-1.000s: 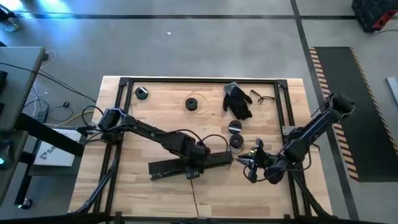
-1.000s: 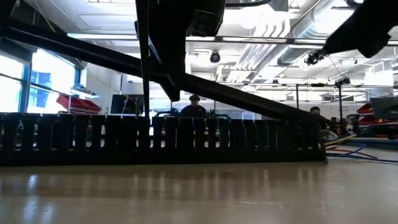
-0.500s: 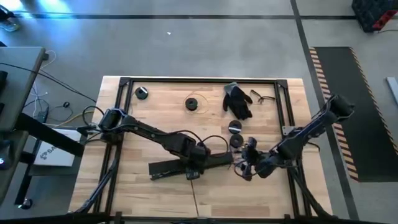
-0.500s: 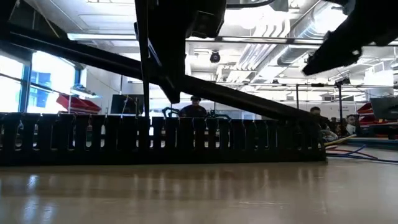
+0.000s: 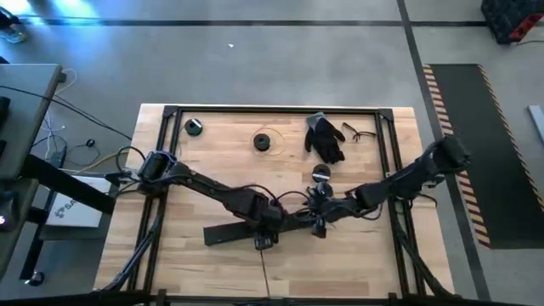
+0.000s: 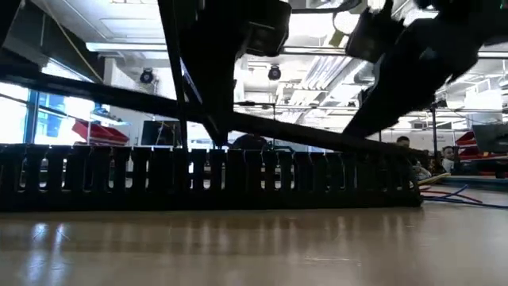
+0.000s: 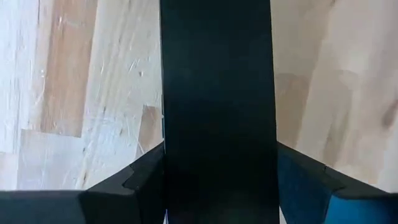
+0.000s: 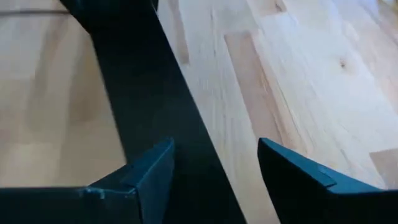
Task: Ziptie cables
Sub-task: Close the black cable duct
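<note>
Item 1, left gripper [image 7: 217, 180]: closed narrow on the black duct [image 7: 216, 93], which fills the whole gap between both fingers [image 7: 140, 180]. From above I place it near mid-table, at the duct's middle.

Item 2, right gripper [image 8: 214, 168]: jaws wide, one finger over the duct's end, with bare wood showing between the strip and the other finger [image 8: 292, 168]. From above it sits at 3 o'clock of the left gripper, close beside it, its arm reaching in from the table's right side.

Item 3, black duct: one long slotted strip lying flat on the table [image 5: 374, 263], running 9 to 3 o'clock; at table height it stands as a low comb-like wall.

Item 4, cables [image 5: 264, 268]: all I can make out is a thin dark line at 6 o'clock of the left gripper, running from the duct to the table's near edge. I cannot tell the separate strands.

Item 5, surroundings: one spool [image 5: 320, 172] at 12 o'clock of the right gripper; black glove [image 5: 325, 136] beyond it; glasses [image 5: 357, 132] at 1 o'clock; two more spools [image 5: 265, 141] at 12 and 10 o'clock of the left gripper.
</note>
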You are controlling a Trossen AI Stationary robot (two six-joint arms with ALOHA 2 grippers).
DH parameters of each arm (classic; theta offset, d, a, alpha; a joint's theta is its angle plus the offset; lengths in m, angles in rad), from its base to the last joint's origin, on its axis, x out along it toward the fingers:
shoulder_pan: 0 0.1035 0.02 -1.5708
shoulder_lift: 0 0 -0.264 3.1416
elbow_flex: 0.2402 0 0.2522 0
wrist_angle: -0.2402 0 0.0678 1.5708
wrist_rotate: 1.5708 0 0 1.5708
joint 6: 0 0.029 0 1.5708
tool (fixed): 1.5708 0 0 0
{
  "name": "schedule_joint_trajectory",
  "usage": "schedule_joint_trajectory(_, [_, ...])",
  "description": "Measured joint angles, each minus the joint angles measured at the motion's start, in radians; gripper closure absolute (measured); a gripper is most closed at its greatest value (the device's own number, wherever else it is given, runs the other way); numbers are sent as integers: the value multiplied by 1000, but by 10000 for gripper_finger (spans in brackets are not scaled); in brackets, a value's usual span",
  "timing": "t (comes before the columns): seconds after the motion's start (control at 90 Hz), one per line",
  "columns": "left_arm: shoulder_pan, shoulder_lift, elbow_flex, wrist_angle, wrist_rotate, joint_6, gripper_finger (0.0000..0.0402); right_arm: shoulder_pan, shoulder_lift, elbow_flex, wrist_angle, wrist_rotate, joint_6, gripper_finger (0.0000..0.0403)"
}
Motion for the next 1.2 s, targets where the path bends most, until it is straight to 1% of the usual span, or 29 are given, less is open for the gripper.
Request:
schedule_joint_trajectory(0.144, [-1,1,-3,-14,5,2,190,-1,64,3,73,-25,9,238])
schedule_joint_trajectory(0.289, [-7,4,-3,-14,3,0,190,-1,91,4,95,-32,12,252])
schedule_joint_trajectory(0.411, [-13,14,-2,-11,1,-6,188,-7,94,4,93,-36,11,254])
schedule_joint_trajectory(0.5, [-24,25,0,-8,-3,-6,179,-13,95,4,90,-46,10,254])
schedule_joint_trajectory(0.6, [-28,32,-1,-4,5,5,158,-21,98,3,86,-53,8,254])
schedule_joint_trajectory(0.733, [-22,25,0,-24,52,13,121,-25,104,4,87,-51,7,254])
schedule_joint_trajectory(0.833, [-17,19,1,-55,56,12,106,-25,105,3,86,-45,8,254])
schedule_joint_trajectory(0.956, [-18,4,1,-68,54,12,103,-26,105,3,86,-45,11,254])
schedule_joint_trajectory(1.2, [-20,-108,1,-80,12,-26,108,-31,106,2,83,-48,11,254])
